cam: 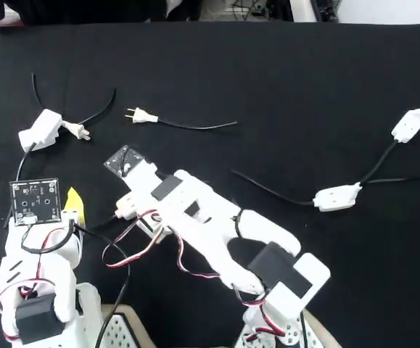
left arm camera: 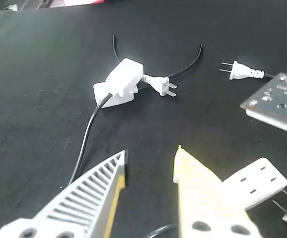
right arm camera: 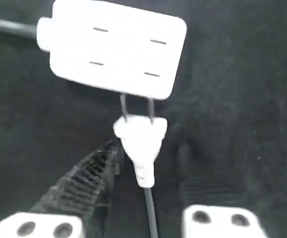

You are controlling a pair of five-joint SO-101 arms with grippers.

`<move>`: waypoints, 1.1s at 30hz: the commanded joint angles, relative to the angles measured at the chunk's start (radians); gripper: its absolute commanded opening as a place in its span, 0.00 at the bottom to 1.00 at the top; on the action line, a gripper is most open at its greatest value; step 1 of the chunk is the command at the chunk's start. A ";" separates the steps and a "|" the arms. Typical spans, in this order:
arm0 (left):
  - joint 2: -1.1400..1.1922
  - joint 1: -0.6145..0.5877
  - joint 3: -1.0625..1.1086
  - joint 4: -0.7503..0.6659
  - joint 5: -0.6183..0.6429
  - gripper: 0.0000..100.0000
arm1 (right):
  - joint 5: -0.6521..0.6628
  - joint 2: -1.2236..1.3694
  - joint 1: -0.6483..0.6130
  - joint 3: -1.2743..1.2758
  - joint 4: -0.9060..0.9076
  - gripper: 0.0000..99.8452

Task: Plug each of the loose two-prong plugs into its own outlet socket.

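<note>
Plug (right arm camera: 139, 141) prongs at outlet (right arm camera: 116, 49) edge – R wrist view; R claw (right arm camera: 149, 151) spread astride it – L claw (left arm camera: 151, 151) agape

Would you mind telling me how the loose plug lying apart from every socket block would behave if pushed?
The plug looks small and light, so it would probably slide easily. Its thin cord lies in a loose curve with a free end, so it likely flops and trails without resisting.
</note>
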 commanded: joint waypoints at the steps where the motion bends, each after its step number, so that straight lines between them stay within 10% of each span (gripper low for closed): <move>1: 0.002 -0.004 -0.005 -0.017 -0.006 0.17 | -0.002 0.002 0.003 -0.041 -0.005 0.02; 13: 0.002 -0.002 -0.002 -0.017 -0.008 0.17 | 0.037 -0.048 0.129 -0.154 0.279 0.01; 24: 0.002 -0.001 -0.001 -0.015 -0.008 0.17 | 1.115 -0.068 0.468 -0.200 0.537 0.01; 33: 0.002 0.001 0.016 -0.021 -0.009 0.17 | 1.226 0.111 0.347 -0.266 0.537 0.02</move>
